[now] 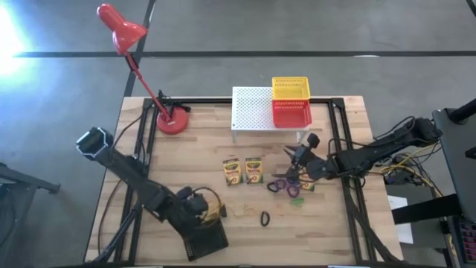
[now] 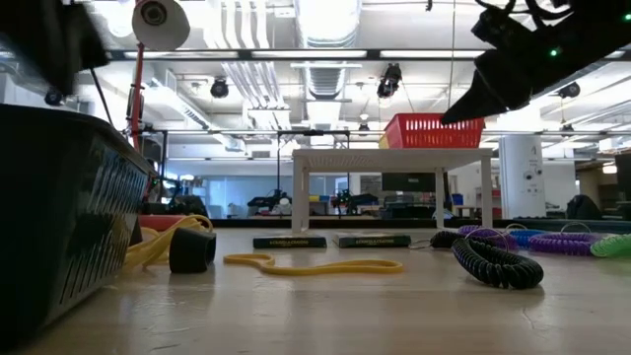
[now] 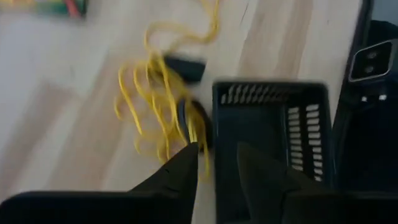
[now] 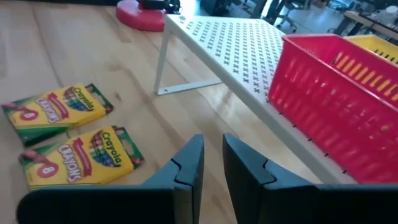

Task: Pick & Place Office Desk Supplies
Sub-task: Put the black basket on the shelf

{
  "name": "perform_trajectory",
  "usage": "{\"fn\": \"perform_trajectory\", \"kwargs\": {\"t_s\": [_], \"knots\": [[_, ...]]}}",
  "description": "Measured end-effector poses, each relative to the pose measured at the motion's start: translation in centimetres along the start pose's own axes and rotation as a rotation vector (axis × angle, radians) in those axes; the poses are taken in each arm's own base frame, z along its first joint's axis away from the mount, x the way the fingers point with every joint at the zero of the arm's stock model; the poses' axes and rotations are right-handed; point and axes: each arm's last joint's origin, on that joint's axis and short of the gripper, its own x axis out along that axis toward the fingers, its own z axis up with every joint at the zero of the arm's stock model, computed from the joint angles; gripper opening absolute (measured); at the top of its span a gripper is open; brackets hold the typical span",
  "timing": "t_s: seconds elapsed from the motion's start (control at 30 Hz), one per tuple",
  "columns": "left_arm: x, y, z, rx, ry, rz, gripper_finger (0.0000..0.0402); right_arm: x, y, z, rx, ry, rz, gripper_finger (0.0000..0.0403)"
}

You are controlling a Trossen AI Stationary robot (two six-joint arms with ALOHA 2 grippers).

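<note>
Left fingers (image 3: 214, 163) narrow beside stringy rubber-band tangle (image 3: 155, 99); right fingers (image 4: 211, 158) narrow, empty.

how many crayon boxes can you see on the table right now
3. Two crayon boxes lie side by side mid-table, one left of the other. A third is partly covered under the right gripper, beside the purple rings. More may be hidden.
</note>
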Motion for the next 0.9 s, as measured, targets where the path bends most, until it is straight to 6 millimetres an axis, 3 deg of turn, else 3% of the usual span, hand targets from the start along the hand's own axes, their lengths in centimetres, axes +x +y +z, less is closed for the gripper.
{"fn": "perform_trajectory", "kwargs": {"t_s": [0.2,0.4,0.6,0.77,0.9], "knots": [[1.1,-0.1,-2.2,-0.112,0.038,-0.063,0.0167,0.0,0.0,0.1,-0.017,-0.005,0.000,0.0054],[3.6,0.2,-2.9,-0.118,0.107,-0.077,0.0162,0.0,0.0,0.1,-0.028,-0.007,-0.003,0.0054],[4.8,0.7,-2.9,-0.145,0.156,-0.014,0.0113,0.0,0.0,0.3,-0.045,-0.018,-0.006,0.0052],[4.4,0.4,-2.0,-0.166,0.172,-0.062,0.0024,0.0,0.0,0.3,-0.047,-0.018,-0.007,0.0052],[3.5,0.0,-1.1,-0.152,0.220,-0.065,0.0011,-0.1,0.0,0.2,-0.049,-0.018,-0.005,0.0052]]}}
